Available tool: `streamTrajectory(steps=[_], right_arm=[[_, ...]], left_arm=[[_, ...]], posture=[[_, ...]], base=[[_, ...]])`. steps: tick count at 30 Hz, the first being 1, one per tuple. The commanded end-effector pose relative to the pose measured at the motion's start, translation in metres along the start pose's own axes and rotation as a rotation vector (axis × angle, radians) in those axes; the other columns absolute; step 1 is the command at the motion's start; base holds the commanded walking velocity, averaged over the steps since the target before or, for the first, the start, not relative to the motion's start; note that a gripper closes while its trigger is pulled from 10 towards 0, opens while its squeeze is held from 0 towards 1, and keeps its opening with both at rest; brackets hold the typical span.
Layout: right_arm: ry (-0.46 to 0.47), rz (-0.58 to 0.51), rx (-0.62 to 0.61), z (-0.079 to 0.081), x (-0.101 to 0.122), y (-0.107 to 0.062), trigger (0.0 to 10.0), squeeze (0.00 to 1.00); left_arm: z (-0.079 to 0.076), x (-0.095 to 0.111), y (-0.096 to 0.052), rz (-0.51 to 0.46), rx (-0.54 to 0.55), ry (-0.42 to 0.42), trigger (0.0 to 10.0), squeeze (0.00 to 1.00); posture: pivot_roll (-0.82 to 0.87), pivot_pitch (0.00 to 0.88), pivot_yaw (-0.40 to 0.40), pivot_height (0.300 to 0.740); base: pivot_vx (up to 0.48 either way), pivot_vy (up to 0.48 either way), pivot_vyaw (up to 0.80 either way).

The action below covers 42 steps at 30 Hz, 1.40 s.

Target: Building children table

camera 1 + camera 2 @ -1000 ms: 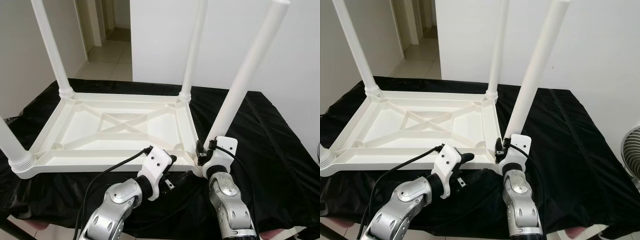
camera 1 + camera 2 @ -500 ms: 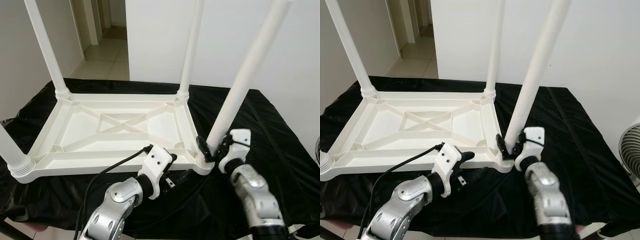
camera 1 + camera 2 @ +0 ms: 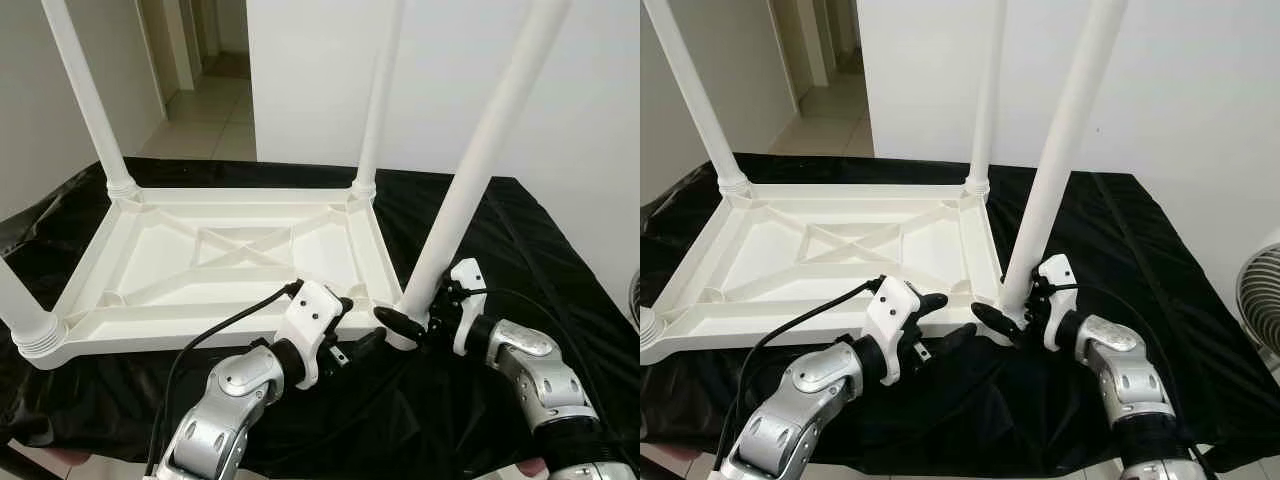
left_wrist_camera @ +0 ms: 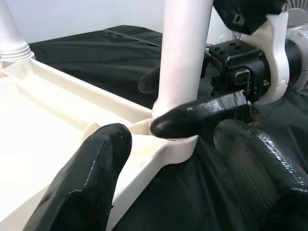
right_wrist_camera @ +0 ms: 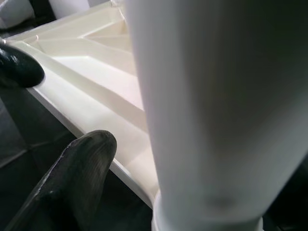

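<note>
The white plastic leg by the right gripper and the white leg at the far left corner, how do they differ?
The near-right white plastic leg leans rightward; the far-left white leg stands closer to upright. The right gripper straddles the near-right leg's base; the far-left leg stands untouched. Both rise from corner sockets of the upturned white tabletop.

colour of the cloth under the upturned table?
Black; the glossy black cloth under the white plastic table shows best in the left eye view.

Bright, even daylight — sharp head views, soft shadows, close right wrist view blurred out of focus.
</note>
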State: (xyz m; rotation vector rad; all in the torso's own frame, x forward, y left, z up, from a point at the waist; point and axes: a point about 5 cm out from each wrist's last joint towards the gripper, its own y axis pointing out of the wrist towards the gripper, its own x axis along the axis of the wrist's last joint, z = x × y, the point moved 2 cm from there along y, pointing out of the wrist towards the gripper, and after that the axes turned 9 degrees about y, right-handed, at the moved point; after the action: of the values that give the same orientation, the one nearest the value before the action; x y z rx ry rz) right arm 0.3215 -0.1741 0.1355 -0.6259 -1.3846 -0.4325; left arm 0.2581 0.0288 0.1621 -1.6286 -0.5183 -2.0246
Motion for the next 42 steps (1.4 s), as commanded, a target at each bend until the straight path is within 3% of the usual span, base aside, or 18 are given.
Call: streamTrajectory(steps=[1,2,3,4,12,18,19,20,23,25,26,27,34,36,38,39,41,42], right_arm=[[-0.014,0.037,0.029,0.000,-0.005,0.001,10.0,0.00],[-0.027,0.054,0.042,-0.003,-0.006,0.002,5.3,0.00],[-0.027,0.054,0.042,-0.003,-0.006,0.002,5.3,0.00],[-0.048,0.084,0.050,-0.009,-0.007,0.001,0.0,0.00],[-0.057,0.101,0.060,-0.014,-0.008,-0.004,0.0,0.00],[-0.040,0.032,0.005,-0.012,-0.008,-0.011,0.0,0.00],[-0.032,0.019,-0.012,-0.011,-0.008,-0.012,3.8,0.00],[-0.025,0.003,-0.038,-0.011,-0.007,-0.012,10.0,0.00],[-0.015,-0.019,-0.075,-0.011,-0.006,-0.011,10.0,0.00],[-0.009,-0.040,-0.160,-0.012,-0.006,-0.010,10.0,0.00],[-0.011,-0.032,-0.272,-0.014,-0.011,-0.009,10.0,0.00],[-0.011,-0.032,-0.272,-0.014,-0.011,-0.009,10.0,0.00],[0.057,-0.056,-0.455,-0.001,-0.020,-0.002,10.0,0.00],[0.092,-0.076,-0.570,0.002,-0.022,-0.001,10.0,0.00],[0.092,-0.076,-0.570,0.002,-0.022,-0.001,10.0,0.00],[0.125,-0.097,-0.674,0.002,-0.023,-0.002,10.0,0.00],[0.125,-0.097,-0.674,0.002,-0.023,-0.002,10.0,0.00],[0.142,-0.103,-0.791,0.004,-0.026,-0.003,10.0,0.00]], left_arm=[[0.006,0.002,0.000,0.008,0.070,0.001,10.0,0.00],[0.006,0.003,0.000,0.008,0.074,0.001,10.0,0.00],[0.006,0.003,0.000,0.008,0.074,0.001,10.0,0.00],[0.006,0.003,0.000,0.008,0.076,-0.001,10.0,0.00],[0.005,0.004,0.001,0.007,0.068,0.000,10.0,0.00],[0.000,0.005,0.005,-0.002,0.054,-0.015,10.0,0.00],[-0.001,0.005,0.005,-0.003,0.052,-0.017,10.0,0.00],[-0.002,0.005,0.006,-0.004,0.050,-0.017,10.0,0.00],[-0.002,0.006,0.006,-0.004,0.049,-0.017,10.0,0.00],[-0.002,0.006,0.006,-0.006,0.048,-0.021,10.0,0.00],[-0.003,0.006,0.007,-0.008,0.046,-0.024,10.0,0.00],[-0.003,0.006,0.007,-0.008,0.046,-0.024,10.0,0.00],[-0.006,0.005,0.008,-0.008,0.035,-0.033,10.0,0.00],[-0.006,0.005,0.008,-0.009,0.034,-0.034,10.0,0.00],[-0.006,0.005,0.008,-0.009,0.034,-0.034,10.0,0.00],[-0.007,0.005,0.008,-0.009,0.033,-0.038,10.0,0.00],[-0.007,0.005,0.008,-0.009,0.033,-0.038,10.0,0.00],[-0.007,0.004,0.008,-0.008,0.033,-0.042,10.0,0.00]], posture=[[0.01,0.021,-0.006,0.740],[0.01,0.021,-0.006,0.740],[0.01,0.021,-0.006,0.740],[0.01,0.022,-0.006,0.740],[0.01,0.031,-0.008,0.740],[-0.01,0.036,-0.008,0.740],[-0.02,0.042,-0.010,0.740],[-0.02,0.043,-0.010,0.740],[-0.02,0.044,-0.011,0.740],[-0.02,0.045,-0.012,0.740],[-0.03,0.046,-0.011,0.740],[-0.03,0.046,-0.011,0.740],[-0.04,0.047,-0.006,0.740],[-0.05,0.050,-0.004,0.740],[-0.05,0.050,-0.004,0.740],[-0.05,0.053,-0.004,0.740],[-0.05,0.053,-0.004,0.740],[-0.05,0.055,-0.007,0.740]], base=[[0.000,0.000,0.00],[0.000,0.000,0.00],[0.000,0.000,0.00],[0.000,0.000,0.00],[0.000,0.000,0.00],[0.000,0.000,0.00],[0.000,0.000,0.00],[0.000,0.000,0.00],[0.000,0.000,0.00],[0.000,0.000,0.00],[0.000,0.000,0.00],[0.000,0.000,0.00],[0.000,0.000,0.00],[0.000,0.000,0.00],[0.000,0.000,0.00],[0.000,0.000,0.00],[0.000,0.000,0.00],[0.000,0.000,0.00]])
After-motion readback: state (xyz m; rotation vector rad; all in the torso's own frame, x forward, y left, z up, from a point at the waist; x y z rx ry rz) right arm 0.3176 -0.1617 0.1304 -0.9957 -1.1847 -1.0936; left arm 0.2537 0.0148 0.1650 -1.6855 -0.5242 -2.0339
